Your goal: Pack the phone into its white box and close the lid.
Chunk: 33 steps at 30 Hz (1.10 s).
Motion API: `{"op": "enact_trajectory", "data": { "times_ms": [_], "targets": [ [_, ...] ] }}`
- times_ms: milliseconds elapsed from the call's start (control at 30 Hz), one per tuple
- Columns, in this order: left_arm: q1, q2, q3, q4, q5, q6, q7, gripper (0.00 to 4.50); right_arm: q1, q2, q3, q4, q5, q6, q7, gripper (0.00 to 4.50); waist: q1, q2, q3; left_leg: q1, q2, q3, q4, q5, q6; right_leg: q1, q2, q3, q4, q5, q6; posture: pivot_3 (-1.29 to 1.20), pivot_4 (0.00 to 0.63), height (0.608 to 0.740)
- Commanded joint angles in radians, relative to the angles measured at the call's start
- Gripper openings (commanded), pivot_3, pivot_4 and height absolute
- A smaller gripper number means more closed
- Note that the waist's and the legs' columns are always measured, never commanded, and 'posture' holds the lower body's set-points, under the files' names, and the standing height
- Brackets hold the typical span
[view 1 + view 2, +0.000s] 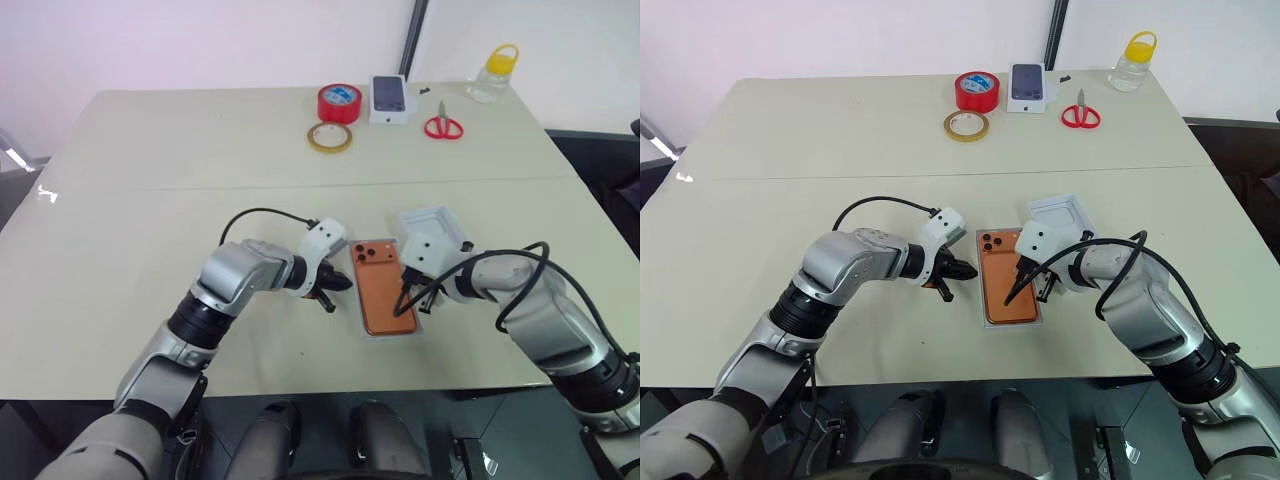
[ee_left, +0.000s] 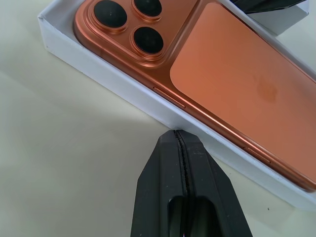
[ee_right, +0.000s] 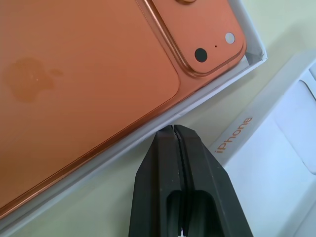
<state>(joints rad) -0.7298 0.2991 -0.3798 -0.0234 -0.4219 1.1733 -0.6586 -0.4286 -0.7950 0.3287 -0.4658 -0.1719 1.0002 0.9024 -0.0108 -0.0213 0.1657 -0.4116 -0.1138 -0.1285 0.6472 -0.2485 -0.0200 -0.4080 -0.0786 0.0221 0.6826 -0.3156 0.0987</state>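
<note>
Lying face-down, the phone fills the white box.

Both arms reach inward toward each other, the left gripper and the right gripper angled downward, each with its fingers pressed together, holding nothing.

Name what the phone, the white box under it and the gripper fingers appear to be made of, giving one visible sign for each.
Phone: probably matte metal or frosted glass; soft orange sheen, glossier raised lens block.
White box: likely cardboard; thin, flat matte walls with crisp folded corners.
Left gripper's fingers: seemingly moulded black plastic or rubber; dull surface, angular edges.
</note>
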Motion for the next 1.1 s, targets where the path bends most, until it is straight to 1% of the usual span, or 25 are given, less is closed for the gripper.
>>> {"op": "enact_trajectory", "data": {
  "times_ms": [33,233,367,467,533,567,633,667,800,900,1000,1100],
  "targets": [
    [-0.027,-0.037,-0.013,-0.057,-0.026,-0.02,-0.036,0.02,-0.007,0.021,0.015,-0.058,0.049,-0.023,0.009,0.0,0.0,0.0,0.0,0.0,0.0,0.0,0.0,0.0,0.0,0.0,0.0,0.0,0.0,0.0,0.0,0.0,0.15,0.74],
    [-0.013,0.009,0.055,-0.043,-0.021,-0.023,-0.026,0.02,-0.008,-0.015,-0.031,-0.038,0.06,-0.055,0.013,0.0,-0.002,0.0,0.0,0.0,0.0,0.0,0.0,0.0,0.0,0.0,0.0,0.0,0.0,0.0,0.0,0.0,0.15,0.74],
    [0.02,0.078,0.086,-0.091,-0.02,-0.04,-0.043,0.02,0.002,-0.066,-0.094,-0.035,0.102,-0.065,0.041,0.0,-0.002,0.0,0.0,0.0,0.0,0.0,0.0,0.0,0.0,0.0,0.0,0.0,0.0,0.0,0.0,0.0,0.15,0.74],
    [0.036,0.107,0.124,-0.103,-0.023,-0.07,-0.051,0.0,-0.021,-0.081,-0.171,-0.04,0.183,-0.015,0.077,0.79,-0.001,0.0,0.0,0.0,0.0,0.0,0.0,0.0,0.0,0.0,0.0,0.0,0.0,0.0,0.0,0.0,0.15,0.74],
    [0.051,0.127,0.144,-0.113,-0.018,-0.125,-0.068,0.0,-0.044,-0.088,-0.22,-0.044,0.235,0.026,0.092,1.77,-0.001,0.0,0.0,0.0,0.0,0.0,0.0,0.0,0.0,0.0,0.0,0.0,0.0,0.0,0.0,0.0,0.15,0.74],
    [0.062,0.14,0.153,-0.119,-0.012,-0.166,-0.081,0.0,-0.059,-0.085,-0.243,-0.043,0.259,0.06,0.091,2.37,-0.002,0.0,0.0,0.0,0.0,0.0,0.0,0.0,0.0,0.0,0.0,0.0,0.0,0.0,0.0,0.0,0.15,0.74],
    [0.097,0.171,0.17,-0.133,0.007,-0.289,-0.119,0.0,-0.092,-0.065,-0.286,-0.028,0.306,0.153,0.075,3.24,-0.002,0.0,0.0,0.0,0.0,0.0,0.0,0.0,0.0,0.0,0.0,0.0,0.0,0.0,0.0,0.0,0.15,0.74],
    [0.12,0.183,0.181,-0.141,0.016,-0.359,-0.138,0.0,-0.101,-0.066,-0.289,-0.021,0.319,0.205,0.063,3.79,-0.002,0.0,0.0,0.0,0.0,0.0,0.0,0.0,0.0,0.0,0.0,0.0,0.0,0.0,0.0,0.0,0.15,0.74],
    [0.206,0.219,0.228,-0.175,0.02,-0.589,-0.222,0.0,-0.136,-0.04,-0.302,0.04,0.36,0.372,-0.004,3.79,0.001,0.0,0.0,0.0,0.001,0.0,0.0,0.0,0.0,0.0,0.0,0.0,-0.001,0.0,0.0,0.0,0.15,0.74],
    [0.281,0.28,0.215,-0.185,0.046,-0.737,-0.324,0.0,-0.16,0.01,-0.303,0.104,0.373,0.478,-0.076,3.79,-0.001,0.0,0.0,0.0,0.0,0.0,-0.001,0.0,0.0,0.0,-0.001,0.0,-0.001,0.0,0.0,0.0,0.15,0.74],
    [0.337,0.319,0.205,-0.199,0.048,-0.825,-0.4,0.0,-0.171,0.041,-0.289,0.128,0.378,0.52,-0.138,3.79,-0.001,0.001,0.0,0.0,0.001,0.0,-0.001,0.0,0.0,0.0,-0.001,0.0,-0.001,0.0,-0.001,0.0,0.15,0.74],
    [0.363,0.332,0.209,-0.216,0.031,-0.833,-0.43,0.0,-0.181,0.058,-0.283,0.143,0.389,0.534,-0.184,3.79,0.001,0.001,0.0,0.0,0.0,0.001,-0.001,0.0,0.001,0.0,-0.001,0.0,-0.001,0.0,-0.001,0.0,0.15,0.74]
  ]
}}
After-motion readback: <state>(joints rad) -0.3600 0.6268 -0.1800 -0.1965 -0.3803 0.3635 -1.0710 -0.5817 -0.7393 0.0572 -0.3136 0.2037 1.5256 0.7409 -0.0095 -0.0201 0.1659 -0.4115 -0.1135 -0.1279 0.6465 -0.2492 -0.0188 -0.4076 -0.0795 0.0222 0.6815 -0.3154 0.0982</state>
